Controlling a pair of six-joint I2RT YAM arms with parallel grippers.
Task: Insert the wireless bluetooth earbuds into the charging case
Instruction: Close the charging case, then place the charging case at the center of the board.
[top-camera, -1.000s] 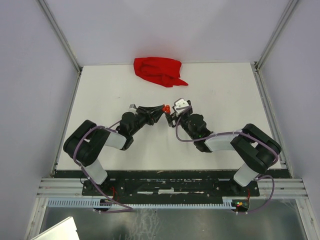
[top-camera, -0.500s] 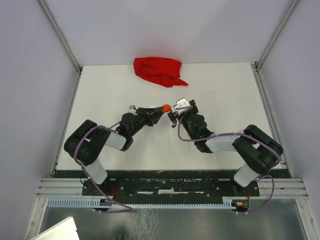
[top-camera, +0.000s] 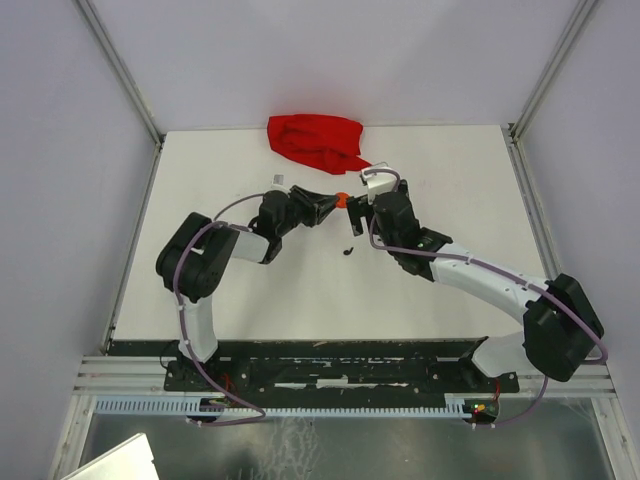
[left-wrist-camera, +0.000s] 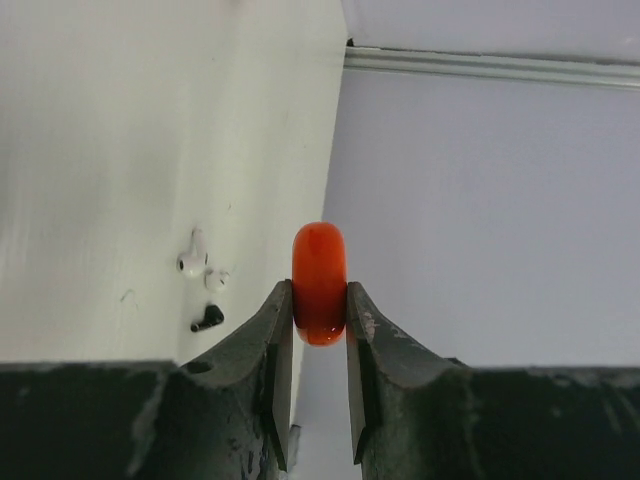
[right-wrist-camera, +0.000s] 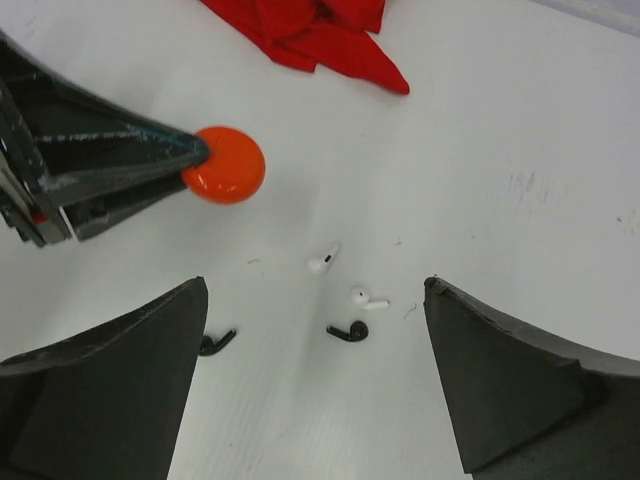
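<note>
My left pincer (left-wrist-camera: 320, 296) is clamped on the orange-red case (left-wrist-camera: 320, 268), holding it on edge up off the worktop (right-wrist-camera: 520, 150). My right pincer (right-wrist-camera: 315, 288) is spread wide with nothing in it, hanging right over the earbuds. Those are all lying loose on the worktop. There's a white earbud (right-wrist-camera: 322, 262) and a second white earbud (right-wrist-camera: 365, 298) close together, and a black earbud (right-wrist-camera: 348, 331) just beside them. The other black earbud (right-wrist-camera: 216, 343) is off by itself near one of the right pincer's fingers. A red cloth (right-wrist-camera: 310, 30) sits crumpled at the far edge.
</note>
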